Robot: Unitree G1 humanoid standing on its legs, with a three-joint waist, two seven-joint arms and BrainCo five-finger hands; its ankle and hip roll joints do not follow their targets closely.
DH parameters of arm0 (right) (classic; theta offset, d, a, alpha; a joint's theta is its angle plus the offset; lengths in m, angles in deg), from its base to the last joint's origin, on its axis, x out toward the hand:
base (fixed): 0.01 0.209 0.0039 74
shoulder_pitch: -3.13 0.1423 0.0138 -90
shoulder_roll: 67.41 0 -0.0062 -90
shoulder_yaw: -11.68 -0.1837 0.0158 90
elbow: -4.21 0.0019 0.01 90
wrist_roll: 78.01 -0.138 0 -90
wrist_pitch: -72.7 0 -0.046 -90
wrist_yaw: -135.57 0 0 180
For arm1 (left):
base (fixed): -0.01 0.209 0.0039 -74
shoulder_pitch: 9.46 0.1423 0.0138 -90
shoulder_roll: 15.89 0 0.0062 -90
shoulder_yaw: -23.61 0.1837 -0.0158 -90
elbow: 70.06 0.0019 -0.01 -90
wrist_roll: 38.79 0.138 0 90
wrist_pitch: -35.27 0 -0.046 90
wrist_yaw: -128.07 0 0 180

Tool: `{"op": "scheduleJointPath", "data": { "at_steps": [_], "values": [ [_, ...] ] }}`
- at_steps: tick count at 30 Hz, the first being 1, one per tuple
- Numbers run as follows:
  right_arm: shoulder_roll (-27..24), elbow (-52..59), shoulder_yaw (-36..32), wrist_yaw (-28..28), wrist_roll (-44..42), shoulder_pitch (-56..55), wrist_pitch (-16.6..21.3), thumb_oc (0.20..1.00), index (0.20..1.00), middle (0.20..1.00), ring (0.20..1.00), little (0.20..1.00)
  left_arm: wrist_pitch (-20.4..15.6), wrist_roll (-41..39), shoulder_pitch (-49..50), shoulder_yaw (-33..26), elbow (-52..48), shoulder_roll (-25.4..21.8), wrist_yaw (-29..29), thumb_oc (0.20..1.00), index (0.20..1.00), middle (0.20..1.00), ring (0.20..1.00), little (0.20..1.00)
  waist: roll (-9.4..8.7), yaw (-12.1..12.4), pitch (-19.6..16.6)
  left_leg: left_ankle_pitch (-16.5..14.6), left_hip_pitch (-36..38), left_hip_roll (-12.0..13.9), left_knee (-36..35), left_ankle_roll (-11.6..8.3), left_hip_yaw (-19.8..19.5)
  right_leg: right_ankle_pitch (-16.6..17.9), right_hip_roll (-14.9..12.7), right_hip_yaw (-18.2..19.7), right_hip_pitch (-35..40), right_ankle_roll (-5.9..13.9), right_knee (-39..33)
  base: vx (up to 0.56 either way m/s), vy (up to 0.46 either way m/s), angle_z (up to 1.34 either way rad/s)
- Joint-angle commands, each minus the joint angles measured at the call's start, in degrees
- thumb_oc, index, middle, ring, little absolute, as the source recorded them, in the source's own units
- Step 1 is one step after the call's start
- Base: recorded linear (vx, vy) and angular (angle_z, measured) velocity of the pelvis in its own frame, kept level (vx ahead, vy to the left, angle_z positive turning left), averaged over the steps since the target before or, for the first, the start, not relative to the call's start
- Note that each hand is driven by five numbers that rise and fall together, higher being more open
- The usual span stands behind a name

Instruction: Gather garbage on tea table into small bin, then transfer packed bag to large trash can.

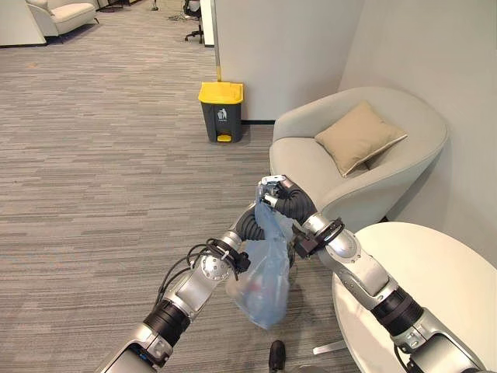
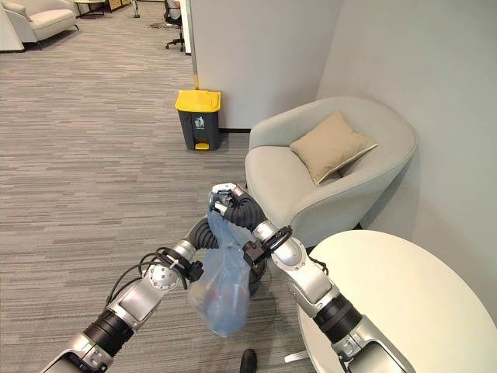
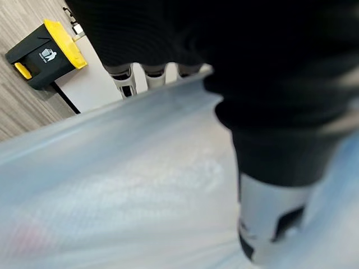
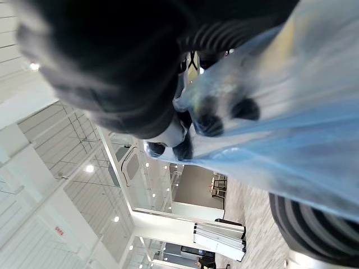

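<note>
A translucent blue plastic bag hangs in the air in front of me, with reddish rubbish showing faintly through its lower part. My right hand is at the top of the bag, and its dark fingertips pinch the bunched plastic. My left hand sits just behind the bag's upper half, pressed close against the film. The large trash can, dark grey with a yellow lid, stands on the carpet by the white partition, well beyond the bag.
A pale grey armchair with a tan cushion stands to the right of the bag. The round white table fills the lower right. Open grey carpet stretches left and towards the can.
</note>
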Motion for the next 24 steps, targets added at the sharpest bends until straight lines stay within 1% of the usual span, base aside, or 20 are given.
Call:
{"op": "scheduleJointPath", "data": {
  "at_steps": [1, 4, 8, 12, 16, 19, 24],
  "values": [
    [4.2, 0.5, -2.4, 1.1, 1.9, 8.3, 3.2, 0.2, 0.2, 0.2, 0.2, 0.2, -2.4, 0.0, -2.6, 4.0, 1.5, 1.2, 1.3, 1.0, 1.0, 1.0, 1.0, 1.0, -0.39, 0.7, -0.3, -4.5, -1.9, 1.1, 0.9, -0.84, -1.0, -12.2, -4.1, 1.7, 4.2, 6.7, 4.0, 0.0, 0.0, 0.0],
    [4.0, -0.9, -3.1, 1.5, 2.9, 7.6, 2.9, 0.2, 0.2, 0.2, 0.2, 0.2, -2.5, -2.1, -1.6, 3.7, -0.2, 0.9, 2.6, 1.0, 1.0, 1.0, 1.0, 1.0, -0.37, 0.9, -0.2, -4.4, -2.1, 1.0, 0.9, -0.74, -1.0, -12.0, -4.3, 1.5, 4.3, 6.8, 4.0, 0.0, 0.0, 0.0],
    [4.3, -1.3, -3.7, 1.8, 3.1, 7.6, 2.8, 0.2, 0.2, 0.2, 0.2, 0.2, -2.4, -2.5, -1.2, 4.1, -0.5, 0.5, 3.5, 1.0, 1.0, 1.0, 1.0, 1.0, -0.24, 0.9, -0.2, -4.4, -2.1, 0.9, 0.9, -0.64, -1.1, -11.9, -4.3, 1.5, 4.2, 6.88, 4.1, 0.0, 0.004, 0.01],
    [5.4, -0.1, -3.4, 1.8, 2.1, 9.5, 3.5, 0.2, 0.2, 0.2, 0.2, 0.2, -2.1, -0.4, -0.9, 5.8, 3.1, 1.1, 4.2, 1.0, 1.0, 1.0, 1.0, 1.0, -0.08, 0.8, -0.3, -4.5, -1.9, 0.8, 0.8, -0.41, -0.9, -11.8, -4.4, 1.8, 4.2, 6.88, 4.1, 0.0, 0.0, 0.0],
    [5.8, 1.1, -3.3, 2.0, 0.9, 11.0, 4.1, 0.2, 0.2, 0.2, 0.2, 0.2, -1.6, 1.3, -0.5, 6.4, 6.3, 1.6, 3.8, 1.0, 1.0, 1.0, 1.0, 1.0, -0.05, 0.7, -0.4, -4.5, -1.8, 0.8, 0.8, -0.37, -0.7, -11.7, -4.3, 2.1, 4.2, 6.87, 4.1, 0.0, 0.0, 0.0],
    [5.4, 2.8, -3.3, 2.1, -0.2, 12.5, 4.5, 0.2, 0.2, 0.2, 0.2, 0.2, -1.1, 2.3, 0.3, 5.4, 9.3, 1.8, 2.8, 1.0, 1.0, 1.0, 1.0, 1.0, -0.06, 0.9, -0.3, -4.6, -1.7, 0.8, 0.9, -0.35, -0.6, -11.7, -4.3, 2.2, 4.3, 6.84, 4.0, 0.0, 0.0, 0.0],
    [5.3, 3.8, -3.1, 2.1, -0.8, 13.0, 4.4, 0.2, 0.2, 0.2, 0.2, 0.2, -0.8, 2.8, 0.5, 4.4, 9.8, 1.5, 2.0, 1.0, 1.0, 1.0, 1.0, 1.0, -0.09, 1.1, -0.3, -4.5, -1.7, 0.8, 1.0, -0.34, -0.5, -11.7, -4.3, 2.1, 4.4, 6.82, 4.0, 0.0, 0.0, 0.0]
  ]
}}
